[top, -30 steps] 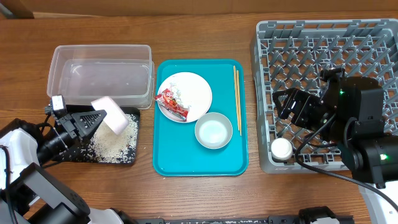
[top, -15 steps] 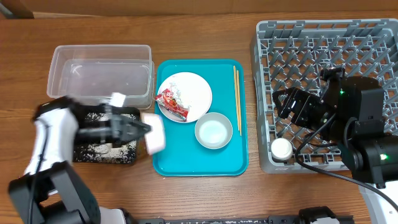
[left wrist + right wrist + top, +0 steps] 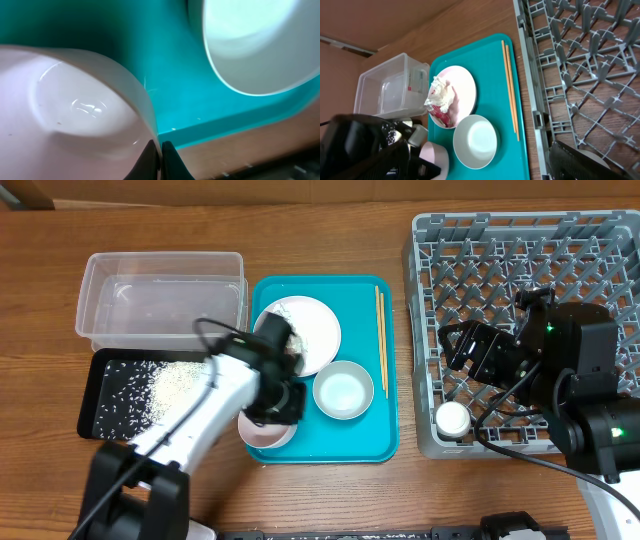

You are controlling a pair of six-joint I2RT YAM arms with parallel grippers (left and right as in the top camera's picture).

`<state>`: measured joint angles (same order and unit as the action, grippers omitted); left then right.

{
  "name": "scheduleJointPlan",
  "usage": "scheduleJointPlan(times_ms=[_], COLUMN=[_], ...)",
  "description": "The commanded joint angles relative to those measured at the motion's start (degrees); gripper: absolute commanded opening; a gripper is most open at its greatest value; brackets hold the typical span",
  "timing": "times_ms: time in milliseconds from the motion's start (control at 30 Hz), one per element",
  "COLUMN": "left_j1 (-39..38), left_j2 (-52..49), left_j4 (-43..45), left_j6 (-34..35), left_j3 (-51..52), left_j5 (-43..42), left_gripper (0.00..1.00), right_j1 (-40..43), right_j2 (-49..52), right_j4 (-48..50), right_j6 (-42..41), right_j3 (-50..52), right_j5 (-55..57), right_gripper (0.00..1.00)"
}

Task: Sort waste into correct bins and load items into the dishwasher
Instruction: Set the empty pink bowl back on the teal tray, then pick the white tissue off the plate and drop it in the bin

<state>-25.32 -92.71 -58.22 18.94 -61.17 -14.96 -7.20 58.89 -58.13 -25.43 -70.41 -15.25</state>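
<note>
The rice point(image 3: 175, 385) is dumped in the black tray point(image 3: 90, 425); the emptied pink bowl point(image 3: 268, 436), clamped at its rim by the left tool point(image 3: 160, 150), is held over the front part of the teal tray, to be set down there next.

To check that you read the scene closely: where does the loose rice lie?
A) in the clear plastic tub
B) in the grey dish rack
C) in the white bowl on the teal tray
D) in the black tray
D: the overhead view shows the rice grains spread over the black tray, in front of the clear tub.
</note>
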Motion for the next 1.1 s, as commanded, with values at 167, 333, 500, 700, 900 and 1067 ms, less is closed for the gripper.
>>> scheduleJointPlan(times_ms=[167,333,500,700,900,1067], left_j1=[-10.91,-7.32,-1.44,2.49,2.47,2.71], left_j2=[0.98,0.98,0.11,-7.72,-16.39,-16.79], left_j4=[-1.79,-3.87,8.15,16.13,22.71,21.53], left_j6=[12.81,11.58,4.92,4.11,0.72,0.81], left_j3=[-5.35,-14.21,-15.43,-15.45,-15.45,-17.25], left_j5=[15.15,23.65,25.83,23.54,16.57,16.37], left_gripper=[0.32,0.59,0.67,0.67,0.61,0.04], right_j1=[0.20,0.20,0.20,0.20,0.20,0.20], right_j2=[0.00,0.74,1.92,2.75,2.75,2.75], right_j4=[0.28,0.15,0.20,-0.26,-0.35,-1.53], right_j6=[0.37,0.39,0.37,0.39,0.37,0.37], right_j3=[-0.92,-0.92,-0.92,-0.92,-0.92,-0.92], right_j5=[-0.28,-0.28,-0.31,-0.31,-0.33,-0.31], right_gripper=[0.91,0.92,0.93,0.93,0.93,0.93])
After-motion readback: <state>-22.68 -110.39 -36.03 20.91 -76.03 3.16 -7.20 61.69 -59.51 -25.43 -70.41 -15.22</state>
